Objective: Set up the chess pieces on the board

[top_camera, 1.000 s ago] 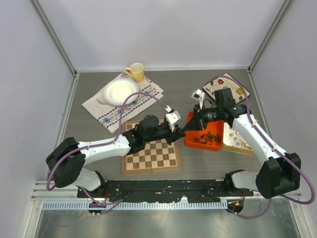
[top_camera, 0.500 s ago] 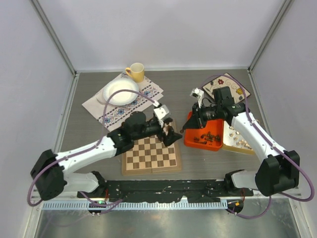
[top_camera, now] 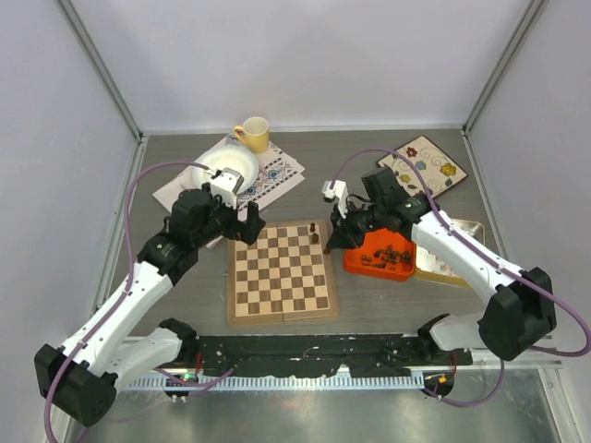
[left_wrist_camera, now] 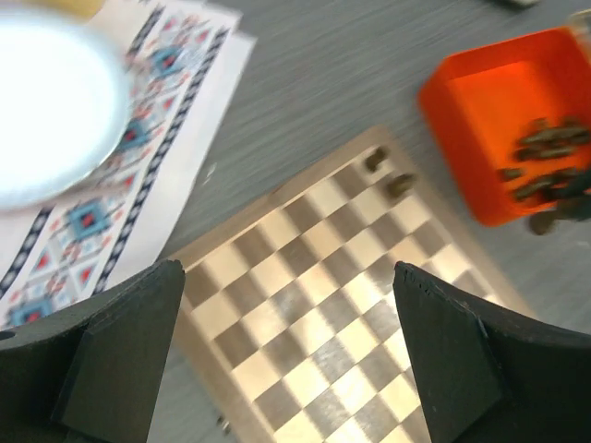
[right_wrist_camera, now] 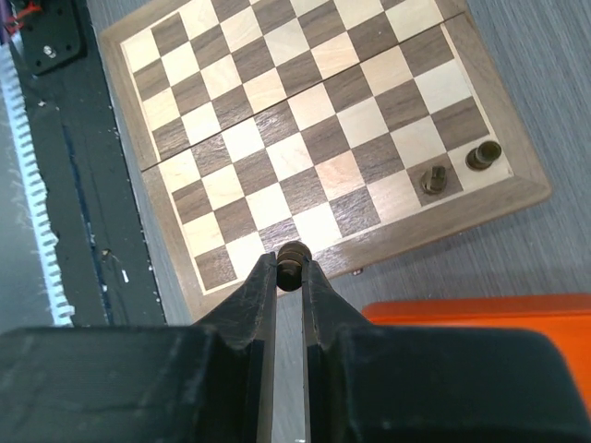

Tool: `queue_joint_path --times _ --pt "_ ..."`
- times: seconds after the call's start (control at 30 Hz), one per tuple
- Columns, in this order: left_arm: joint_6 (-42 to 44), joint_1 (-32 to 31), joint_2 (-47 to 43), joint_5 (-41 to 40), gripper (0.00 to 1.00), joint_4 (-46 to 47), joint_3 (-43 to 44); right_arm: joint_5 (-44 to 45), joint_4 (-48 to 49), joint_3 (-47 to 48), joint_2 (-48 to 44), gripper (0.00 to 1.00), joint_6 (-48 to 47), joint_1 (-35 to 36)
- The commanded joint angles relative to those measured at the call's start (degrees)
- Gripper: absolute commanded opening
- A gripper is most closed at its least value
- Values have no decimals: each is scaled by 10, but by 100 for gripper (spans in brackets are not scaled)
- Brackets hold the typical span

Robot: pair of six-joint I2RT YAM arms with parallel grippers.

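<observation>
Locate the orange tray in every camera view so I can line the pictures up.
Top external: the orange tray sits right of centre, just off the right edge of the chessboard.
Left wrist: upper right corner, with dark pieces inside.
Right wrist: only a strip shows, at the bottom right.
Shared landmark: the chessboard, also visible in the left wrist and right wrist views.
</observation>
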Motion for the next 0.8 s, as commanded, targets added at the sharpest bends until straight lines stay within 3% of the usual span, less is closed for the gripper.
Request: queue_joint_path --times 0.0,0.13,0.37,0.77 --pt "15 11 -3 -160 99 -121 4 67 33 37 21 1 -40 39" --pt "29 11 -33 -216 100 -134 -28 132 44 50 52 1 -44 80" --pt "40 11 -48 -235 99 -111 -49 213 91 44 93 3 -19 128" --pt "44 11 -44 -234 99 -112 -50 265 134 29 130 5 6 150"
